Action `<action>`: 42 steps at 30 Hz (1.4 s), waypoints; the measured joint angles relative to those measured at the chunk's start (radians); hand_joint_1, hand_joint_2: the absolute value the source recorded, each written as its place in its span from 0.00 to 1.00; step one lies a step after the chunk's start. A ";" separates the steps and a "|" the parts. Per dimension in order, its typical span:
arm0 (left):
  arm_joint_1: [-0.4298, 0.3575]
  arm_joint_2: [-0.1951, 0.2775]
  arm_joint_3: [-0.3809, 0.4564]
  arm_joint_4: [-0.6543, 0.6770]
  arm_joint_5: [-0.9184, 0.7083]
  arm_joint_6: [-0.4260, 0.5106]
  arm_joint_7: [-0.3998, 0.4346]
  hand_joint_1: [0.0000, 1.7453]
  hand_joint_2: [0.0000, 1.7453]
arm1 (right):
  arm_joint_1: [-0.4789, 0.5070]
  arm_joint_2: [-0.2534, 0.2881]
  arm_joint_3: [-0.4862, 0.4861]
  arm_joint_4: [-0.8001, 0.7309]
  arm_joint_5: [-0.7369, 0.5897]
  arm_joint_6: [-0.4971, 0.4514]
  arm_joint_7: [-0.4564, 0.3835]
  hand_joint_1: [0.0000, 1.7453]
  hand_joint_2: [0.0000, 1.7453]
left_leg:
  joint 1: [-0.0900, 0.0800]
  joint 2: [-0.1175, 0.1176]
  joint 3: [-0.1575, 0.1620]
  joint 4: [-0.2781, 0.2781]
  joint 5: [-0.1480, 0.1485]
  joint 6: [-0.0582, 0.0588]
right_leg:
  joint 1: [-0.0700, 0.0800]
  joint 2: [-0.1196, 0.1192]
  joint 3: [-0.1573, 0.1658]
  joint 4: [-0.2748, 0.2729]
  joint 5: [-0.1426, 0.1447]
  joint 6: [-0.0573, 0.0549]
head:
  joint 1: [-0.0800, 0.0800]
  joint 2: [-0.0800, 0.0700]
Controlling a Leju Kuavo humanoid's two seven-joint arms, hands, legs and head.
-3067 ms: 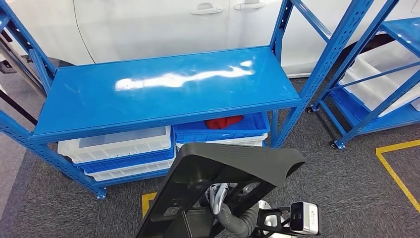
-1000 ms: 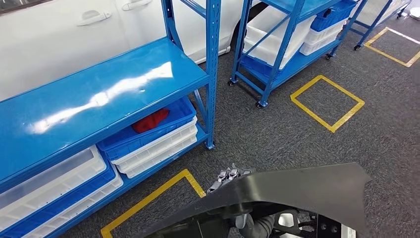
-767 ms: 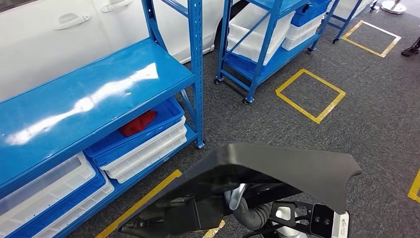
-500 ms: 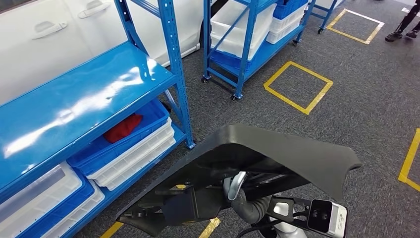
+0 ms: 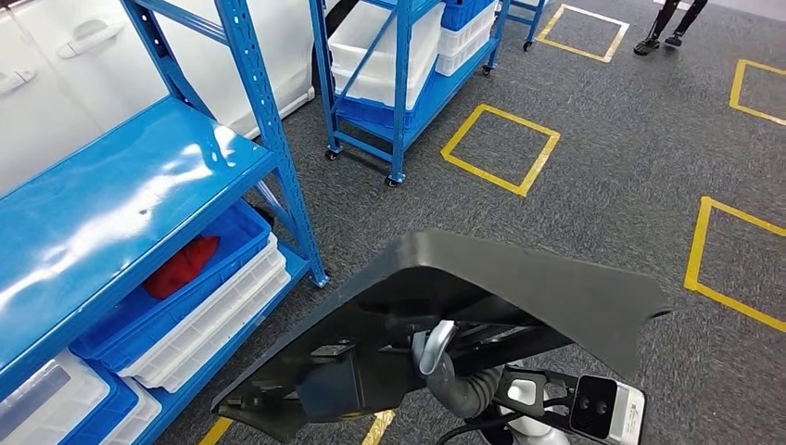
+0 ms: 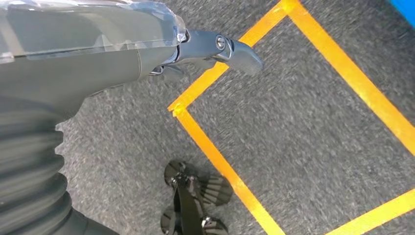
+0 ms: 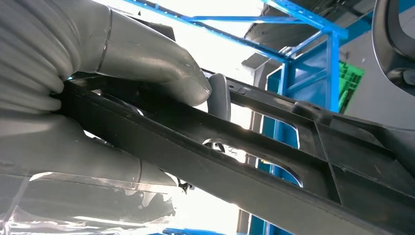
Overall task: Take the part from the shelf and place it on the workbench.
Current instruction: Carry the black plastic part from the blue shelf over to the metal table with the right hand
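— So, where is the part (image 5: 519,297) at this moment?

— It is in the right hand (image 7: 122,98). The thumb (image 7: 161,68) lies over a dark rib of the part and the fingers close on it from the other side, so the hand grips it firmly. From the head camera the wide black panel spreads above that hand and covers most of it.

— And the left hand (image 6: 147,44)?

— It holds nothing. It hangs above the grey carpet (image 6: 303,122), over a yellow tape line (image 6: 230,171). One dark finger (image 6: 235,49) points outward; whether the others are spread or curled I cannot tell.

— What lies beyond the hands?

— To the left of the part stands the blue shelf (image 5: 130,204), with a blue bin (image 5: 222,250) below holding something red (image 5: 181,264). Further away is a second blue rack (image 5: 399,83), then yellow floor squares (image 5: 500,148).
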 joint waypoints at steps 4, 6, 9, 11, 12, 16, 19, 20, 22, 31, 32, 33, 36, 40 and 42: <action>0.003 0.002 -0.001 0.000 -0.007 -0.003 0.003 0.00 1.00 | 0.005 0.000 0.000 -0.003 0.000 -0.005 0.000 1.00 1.00 | -0.001 0.050 0.004 -0.010 0.004 0.021 | 0.001 -0.100 -0.081 0.167 -0.095 0.017 | 0.000 0.000; 0.007 0.003 -0.001 0.000 -0.010 -0.002 0.005 0.00 1.00 | 0.013 0.000 0.000 -0.004 0.000 -0.005 0.000 1.00 1.00 | -0.003 0.077 0.003 -0.009 0.003 0.022 | -0.005 -0.111 -0.139 0.282 -0.137 0.023 | 0.000 0.000; 0.006 0.003 -0.001 0.000 -0.011 -0.002 0.006 0.00 1.00 | 0.020 0.000 0.000 -0.004 0.000 -0.005 0.000 1.00 1.00 | -0.004 0.111 0.008 -0.009 -0.002 0.017 | -0.009 -0.129 -0.086 0.189 -0.072 0.023 | 0.000 0.000; 0.005 0.003 -0.001 0.000 -0.011 -0.002 0.006 0.00 1.00 | 0.019 0.000 0.000 -0.007 -0.001 -0.005 0.000 1.00 1.00 | -0.006 0.127 0.015 -0.009 -0.007 0.009 | -0.003 -0.173 -0.010 0.048 -0.025 0.012 | 0.000 0.000; 0.004 0.003 -0.001 0.000 -0.011 -0.002 0.006 0.00 1.00 | 0.019 0.001 0.000 -0.008 -0.001 -0.005 0.000 1.00 1.00 | -0.007 0.134 0.017 -0.008 -0.009 0.004 | 0.002 -0.188 0.010 0.009 -0.017 0.005 | 0.000 0.000; 0.001 0.002 -0.002 0.000 -0.011 -0.002 0.007 0.00 1.00 | 0.021 0.002 0.000 -0.011 -0.001 -0.005 0.000 1.00 1.00 | -0.007 0.151 0.022 -0.005 -0.020 -0.019 | 0.006 -0.160 0.015 -0.013 -0.010 -0.019 | 0.000 0.000; 0.003 0.003 -0.002 0.000 -0.012 -0.002 0.007 0.00 1.00 | 0.021 0.006 -0.001 -0.013 -0.002 -0.004 0.000 1.00 1.00 | -0.002 0.083 -0.025 0.116 -0.094 -0.028 | 0.000 -0.129 0.022 -0.025 -0.002 -0.035 | 0.000 0.000; 0.005 0.003 -0.002 0.000 -0.012 -0.002 0.007 0.00 1.00 | 0.021 0.007 -0.001 -0.013 -0.002 -0.003 0.000 1.00 1.00 | -0.001 0.068 -0.059 0.186 -0.125 -0.030 | 0.001 -0.118 0.021 -0.025 -0.002 -0.038 | 0.000 0.000; 0.010 0.004 -0.002 0.000 -0.012 -0.002 0.008 0.00 1.00 | 0.023 0.008 -0.001 -0.013 -0.002 -0.003 0.000 1.00 1.00 | -0.001 0.058 -0.107 0.276 -0.146 -0.033 | 0.003 -0.091 0.022 -0.024 -0.002 -0.039 | 0.000 0.000; 0.005 0.001 -0.013 0.000 -0.024 -0.004 0.015 0.00 1.00 | 0.040 0.008 -0.003 -0.020 0.019 -0.006 0.000 1.00 1.00 | 0.001 -0.005 0.004 -0.001 -0.003 -0.006 | -0.003 0.001 0.004 -0.002 -0.004 -0.001 | 0.000 0.000; 0.002 0.000 -0.015 0.000 -0.024 -0.005 0.016 0.00 1.00 | 0.042 0.007 -0.004 -0.024 0.022 -0.009 0.000 1.00 1.00 | 0.002 0.006 0.005 -0.005 0.000 0.001 | -0.002 -0.014 -0.001 0.006 -0.009 0.005 | 0.000 0.000; 0.000 0.000 -0.017 0.000 -0.025 -0.005 0.016 0.00 1.00 | 0.043 0.007 -0.005 -0.029 0.025 -0.013 0.000 1.00 1.00 | 0.003 0.018 0.007 -0.009 0.003 0.008 | -0.001 -0.039 -0.014 0.032 -0.026 0.009 | 0.000 0.000; 0.001 -0.001 -0.019 0.000 -0.025 -0.008 0.017 0.00 1.00 | 0.043 0.005 -0.006 -0.039 0.035 -0.037 0.000 1.00 1.00 | -0.003 0.058 0.008 -0.012 0.002 0.020 | -0.004 -0.105 -0.105 0.213 -0.115 0.019 | 0.000 0.000; -0.006 0.000 -0.021 0.000 -0.026 -0.018 0.017 0.00 1.00 | 0.049 -0.004 -0.006 -0.049 0.045 -0.066 0.000 1.00 1.00 | -0.006 0.104 0.011 -0.011 -0.003 0.017 | -0.010 -0.125 -0.100 0.204 -0.075 0.021 | 0.000 0.000; -0.009 0.000 -0.023 0.000 -0.030 -0.022 0.018 0.00 1.00 | 0.050 -0.007 -0.006 -0.055 0.045 -0.071 0.000 1.00 1.00 | -0.008 0.121 0.018 -0.010 -0.009 0.009 | -0.005 -0.162 -0.024 0.061 -0.024 0.012 | 0.000 0.000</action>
